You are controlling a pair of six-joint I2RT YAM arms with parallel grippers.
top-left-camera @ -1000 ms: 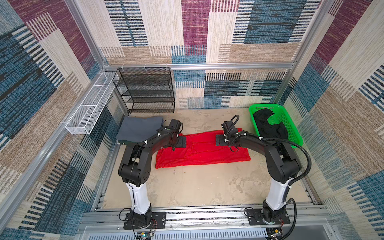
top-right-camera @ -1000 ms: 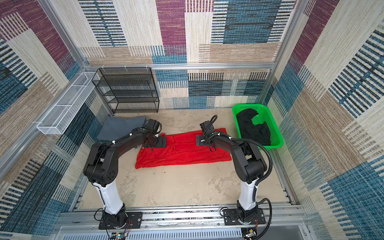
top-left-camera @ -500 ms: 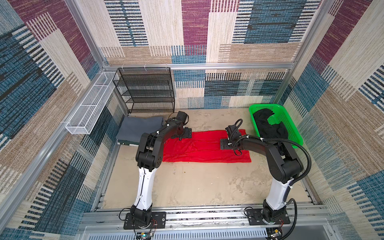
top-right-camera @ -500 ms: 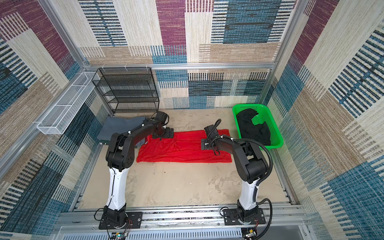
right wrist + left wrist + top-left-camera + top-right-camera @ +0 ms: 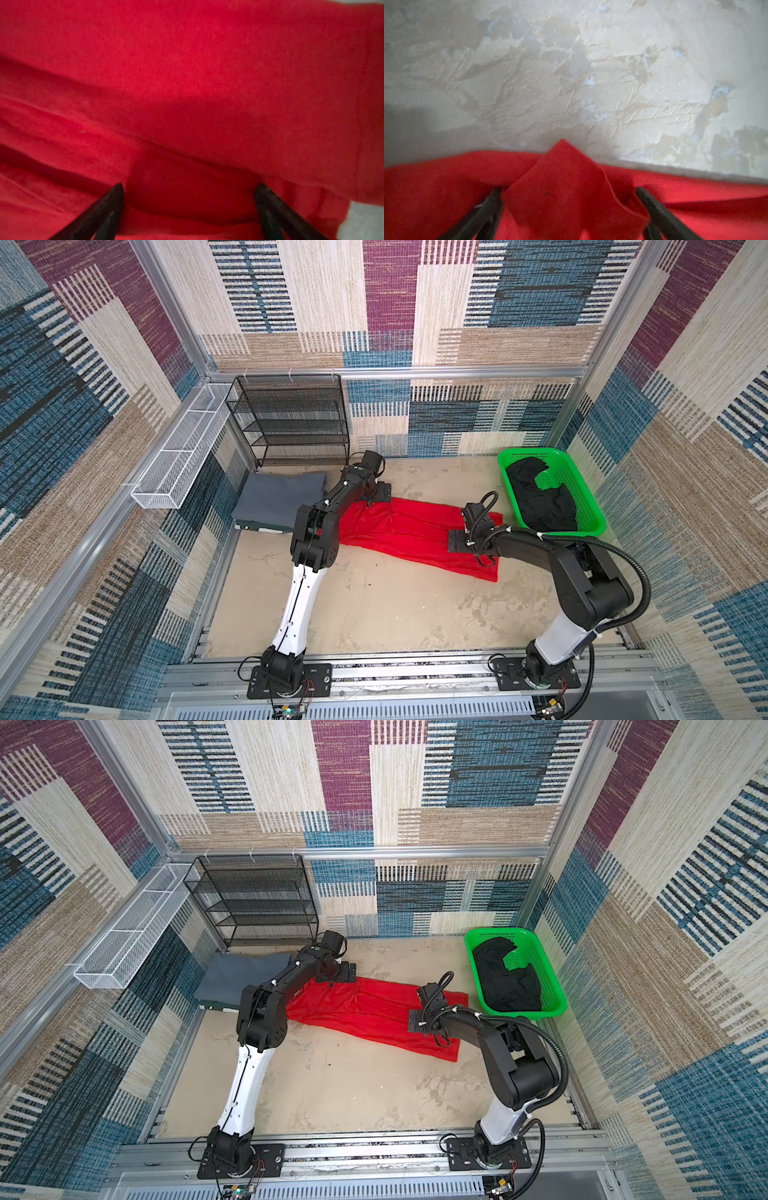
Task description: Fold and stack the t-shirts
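I see the red t-shirt [image 5: 415, 531] lying as a long folded strip in the middle of the tabletop [image 5: 374, 614] in both top views. It slants from the middle left down to the lower right. My left tool [image 5: 376, 493] sits low at the upper left end of the strip, right at its far edge. In the left wrist view the left tool [image 5: 566, 191] is spread wide. Its two dark fingers [image 5: 483, 212] stand on red cloth, and a little pointed bump of the shirt sticks up between them; they are not squeezing it. My right tool [image 5: 457, 539] sits low on the right part of the strip. In the right wrist view the right tool [image 5: 189, 187] is spread wide too, with its fingers [image 5: 276, 212] down on the red cloth and a soft fold lying between them. The grey t-shirt [image 5: 278, 499] lies folded flat at the left side of the tabletop, just beside the red one and in front of the black wire rack [image 5: 291, 423]. The black t-shirt [image 5: 540, 502] lies crumpled inside the green basket [image 5: 582, 489] at the right, near the red strip's right end.
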